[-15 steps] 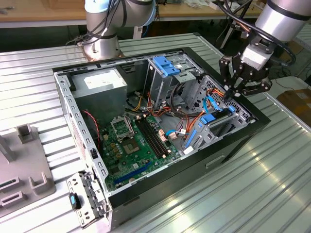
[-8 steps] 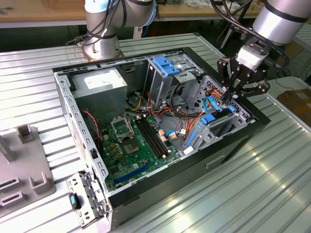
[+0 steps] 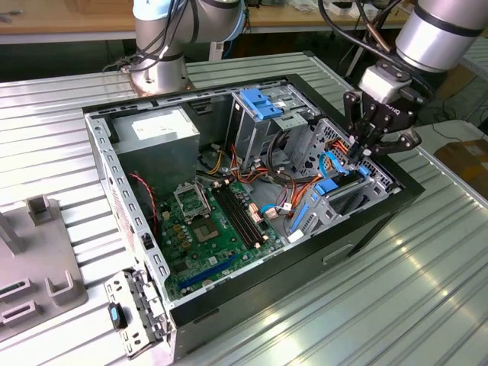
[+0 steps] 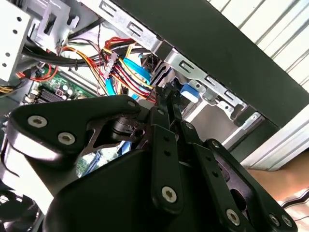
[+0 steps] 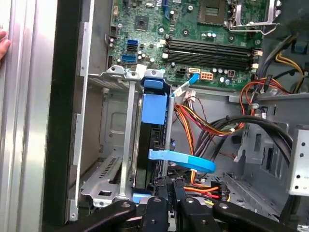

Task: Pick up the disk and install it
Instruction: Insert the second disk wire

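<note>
Item: the disk, flat metal drive with blue plastic rails, standing on edge in the drive cage at the front corner of the open computer case; already slotted most of the way in. The gripper sits directly over its exposed end, fingers drawn close together about that end; whether they actually clamp it, I cannot tell. Handling, by judgement: rigid, moderately heavy, smooth-sided, shock-sensitive; best held across the thin metal body, not the blue rails. Adjacent: blue ribbon cable, orange wiring, motherboard.
</note>
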`<action>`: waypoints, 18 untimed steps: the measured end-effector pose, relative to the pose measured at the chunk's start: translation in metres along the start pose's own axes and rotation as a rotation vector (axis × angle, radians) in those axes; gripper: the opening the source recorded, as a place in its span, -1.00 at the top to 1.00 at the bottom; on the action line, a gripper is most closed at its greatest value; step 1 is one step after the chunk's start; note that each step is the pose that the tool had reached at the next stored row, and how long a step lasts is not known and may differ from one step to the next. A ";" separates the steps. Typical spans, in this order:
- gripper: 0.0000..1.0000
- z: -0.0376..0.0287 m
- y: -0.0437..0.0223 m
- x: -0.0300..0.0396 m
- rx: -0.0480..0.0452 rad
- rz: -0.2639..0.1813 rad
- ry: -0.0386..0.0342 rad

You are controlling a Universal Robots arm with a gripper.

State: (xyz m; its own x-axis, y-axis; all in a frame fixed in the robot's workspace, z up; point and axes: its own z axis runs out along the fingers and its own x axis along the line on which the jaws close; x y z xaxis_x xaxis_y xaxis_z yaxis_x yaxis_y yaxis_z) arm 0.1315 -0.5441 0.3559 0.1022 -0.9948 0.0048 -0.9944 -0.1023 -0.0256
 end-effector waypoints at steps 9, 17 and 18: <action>0.67 0.0034 0.0139 0.0124 -0.0001 0.004 0.0003; 0.67 0.0042 0.0141 0.0144 0.0021 0.007 -0.0216; 0.67 0.0044 0.0142 0.0152 0.0021 0.008 -0.0216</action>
State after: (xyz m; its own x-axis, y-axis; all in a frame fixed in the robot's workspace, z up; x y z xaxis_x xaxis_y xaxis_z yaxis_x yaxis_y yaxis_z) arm 0.1190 -0.5606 0.3512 0.0946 -0.9954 -0.0170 -0.9952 -0.0941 -0.0277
